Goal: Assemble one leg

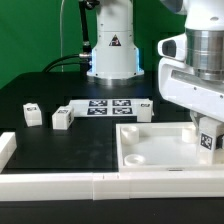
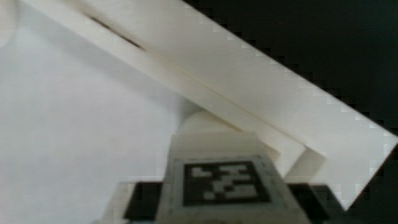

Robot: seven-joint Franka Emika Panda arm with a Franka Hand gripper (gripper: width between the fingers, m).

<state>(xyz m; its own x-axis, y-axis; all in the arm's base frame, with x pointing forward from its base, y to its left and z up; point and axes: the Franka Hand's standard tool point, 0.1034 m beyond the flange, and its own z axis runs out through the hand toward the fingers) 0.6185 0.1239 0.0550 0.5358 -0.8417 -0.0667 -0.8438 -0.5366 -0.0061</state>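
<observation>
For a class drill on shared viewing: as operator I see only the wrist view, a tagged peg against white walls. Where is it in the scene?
Observer: The gripper holds the leg over the tray, near its edge at the exterior view's right.
Operator: Are other legs in sight?
Observer: Yes. A loose leg and a second leg lie on the black table, at the exterior view's left.
Operator: Anything else nearby?
Observer: The marker board lies flat beyond the tray.
</observation>
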